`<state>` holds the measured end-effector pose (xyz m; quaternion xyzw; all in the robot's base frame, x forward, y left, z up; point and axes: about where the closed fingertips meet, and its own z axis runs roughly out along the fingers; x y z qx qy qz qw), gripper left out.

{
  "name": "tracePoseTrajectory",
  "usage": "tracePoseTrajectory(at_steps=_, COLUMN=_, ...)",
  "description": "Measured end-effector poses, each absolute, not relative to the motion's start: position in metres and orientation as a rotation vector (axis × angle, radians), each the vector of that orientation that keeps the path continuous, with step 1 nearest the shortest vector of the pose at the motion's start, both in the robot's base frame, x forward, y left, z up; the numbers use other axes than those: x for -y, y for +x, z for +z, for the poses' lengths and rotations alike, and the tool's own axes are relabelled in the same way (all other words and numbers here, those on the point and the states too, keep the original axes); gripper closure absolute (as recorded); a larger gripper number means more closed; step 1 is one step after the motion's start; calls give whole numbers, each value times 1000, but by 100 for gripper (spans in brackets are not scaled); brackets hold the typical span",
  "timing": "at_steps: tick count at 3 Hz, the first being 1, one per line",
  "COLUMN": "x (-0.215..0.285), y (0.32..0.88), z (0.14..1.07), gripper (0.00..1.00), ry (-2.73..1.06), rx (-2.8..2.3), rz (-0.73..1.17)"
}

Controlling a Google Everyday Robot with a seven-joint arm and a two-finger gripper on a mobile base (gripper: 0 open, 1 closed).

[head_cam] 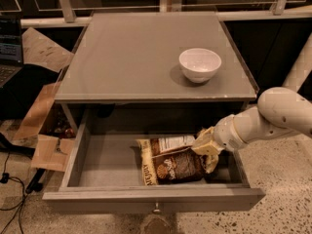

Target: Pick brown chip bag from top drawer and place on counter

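My gripper [206,148] sits at the 3 o'clock edge of the brown chip bag [170,164] in the top drawer [105,161], clamped or not I can't tell; next, lift it to the counter [139,57] at 12 o'clock.

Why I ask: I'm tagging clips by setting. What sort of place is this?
Likely a lab or workshop: an open cardboard box on speckled floor, a laptop. The gripper is in the top drawer, at the brown chip bag.

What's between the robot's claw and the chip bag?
Nothing in the camera view: the gripper touches the brown chip bag at its right end, inside the top drawer.
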<state>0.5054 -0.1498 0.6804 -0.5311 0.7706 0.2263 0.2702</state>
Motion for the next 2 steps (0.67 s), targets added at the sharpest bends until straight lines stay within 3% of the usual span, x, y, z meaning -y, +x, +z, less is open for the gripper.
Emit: tracePoseTrajectory(at_steps=2, x=150, y=488, z=738, gripper=100, ry=-1351, rx=-1838, rz=802)
